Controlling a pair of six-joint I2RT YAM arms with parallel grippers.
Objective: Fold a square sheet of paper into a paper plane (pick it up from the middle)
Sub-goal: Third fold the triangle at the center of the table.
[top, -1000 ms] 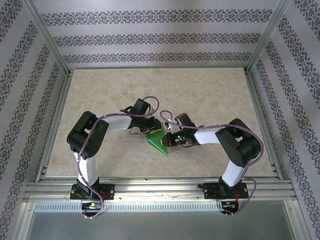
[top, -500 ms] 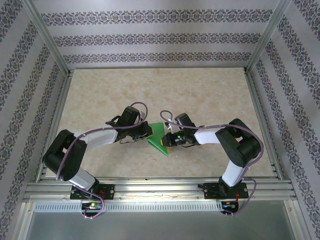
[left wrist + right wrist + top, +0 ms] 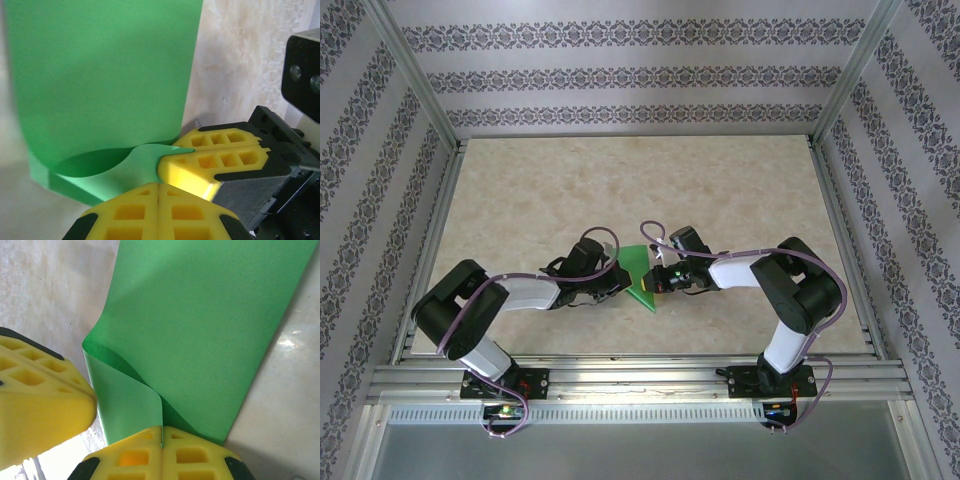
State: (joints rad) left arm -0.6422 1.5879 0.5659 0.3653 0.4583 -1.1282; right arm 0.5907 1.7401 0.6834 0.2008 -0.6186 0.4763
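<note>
1. Location of the task object: the square sheet of paper [image 3: 638,268], bright green, is found near the middle of the table [image 3: 740,190], between the two grippers. One layer is seen bowed over another, and no crease is pressed flat.
2. Right gripper [image 3: 161,450]: its yellow pads are closed on the sheet's right side. A thin green line is visible in the seam between them.
3. Left gripper [image 3: 157,205]: its pads are brought together at the sheet's curled near-left edge, just beside the right gripper. Whether paper is caught between them cannot be told.
4. Risk of tearing or slipping: if the grippers were drawn apart, the thin sheet could be torn or pulled out of the pinch.
5. Risk of a crooked fold: if the bowed layer were flattened off-line, a skewed crease would be set and the dart's centre ridge spoiled.
6. Risk of collision: with so little room between the two sets of fingers, one could be knocked by the other and the paper shifted.
</note>
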